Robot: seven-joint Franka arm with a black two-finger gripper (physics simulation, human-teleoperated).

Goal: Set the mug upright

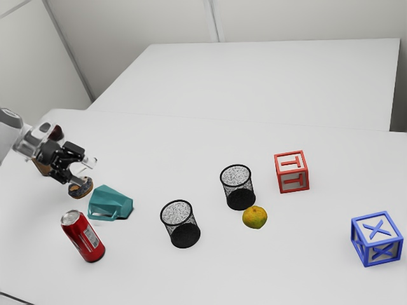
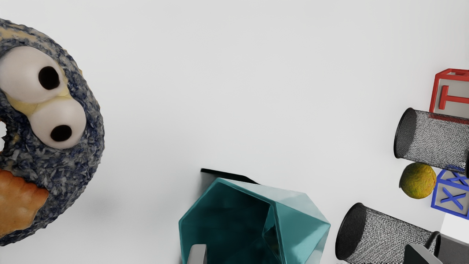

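Pale walls (image 1: 305, 20), behind. White table (image 1: 152, 152), full width. Black gripper (image 1: 85, 171), exterior view's left: fingers apart, apparently empty. Teal faceted mug (image 1: 109, 202), left, below mid-height: on its side, mouth towards gripper; uprighting outstanding.

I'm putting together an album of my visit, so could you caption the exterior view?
The robot's open pincer near a teal mug on its side, beside a red can.
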